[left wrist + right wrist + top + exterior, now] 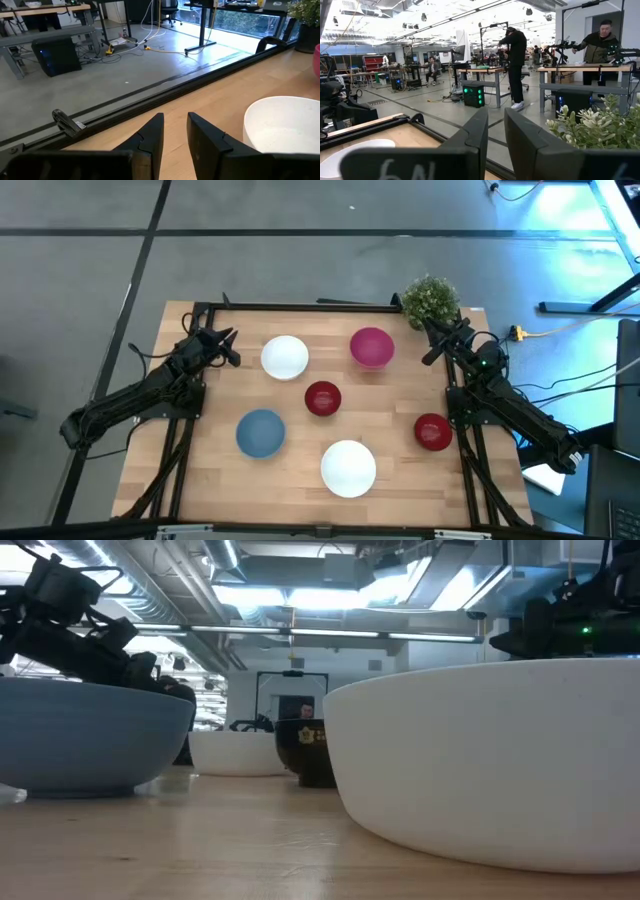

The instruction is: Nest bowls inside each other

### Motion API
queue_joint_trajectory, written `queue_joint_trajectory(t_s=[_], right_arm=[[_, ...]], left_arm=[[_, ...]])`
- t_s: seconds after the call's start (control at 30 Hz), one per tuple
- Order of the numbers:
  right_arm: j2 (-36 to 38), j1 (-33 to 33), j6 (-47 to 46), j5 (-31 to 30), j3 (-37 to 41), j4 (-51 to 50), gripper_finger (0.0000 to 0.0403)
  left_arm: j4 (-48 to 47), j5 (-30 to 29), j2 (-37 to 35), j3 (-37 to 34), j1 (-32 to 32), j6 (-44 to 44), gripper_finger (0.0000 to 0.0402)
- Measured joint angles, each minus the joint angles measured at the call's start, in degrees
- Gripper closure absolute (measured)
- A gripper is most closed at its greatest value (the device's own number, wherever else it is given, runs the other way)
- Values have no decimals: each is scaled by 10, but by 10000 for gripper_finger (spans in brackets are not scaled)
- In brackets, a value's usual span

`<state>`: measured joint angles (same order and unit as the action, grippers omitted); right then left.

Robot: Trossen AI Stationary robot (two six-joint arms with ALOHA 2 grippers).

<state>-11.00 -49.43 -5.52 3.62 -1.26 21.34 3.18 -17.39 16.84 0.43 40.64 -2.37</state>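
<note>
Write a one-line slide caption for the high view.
Six separate bowls on the wooden table, none nested; left gripper and right gripper wait at the far corners.

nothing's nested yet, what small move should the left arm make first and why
Probably swing the left pincer over the round white bowl beside it: that pincer is slightly open and empty at the table's far edge, and all six bowls sit apart on the wooden table.

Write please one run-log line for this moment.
phase: before first pick | bowls nested: none, all six apart | left end effector: open, beside far white bowl | right end effector: open, near potted plant
</note>
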Motion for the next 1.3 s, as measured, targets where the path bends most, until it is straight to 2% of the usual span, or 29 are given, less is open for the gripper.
queue_joint_trajectory(t_s=[1.3], right_arm=[[0,0,-2,0,0,2,337]], left_arm=[[5,2,0,0,0,-18,321]])
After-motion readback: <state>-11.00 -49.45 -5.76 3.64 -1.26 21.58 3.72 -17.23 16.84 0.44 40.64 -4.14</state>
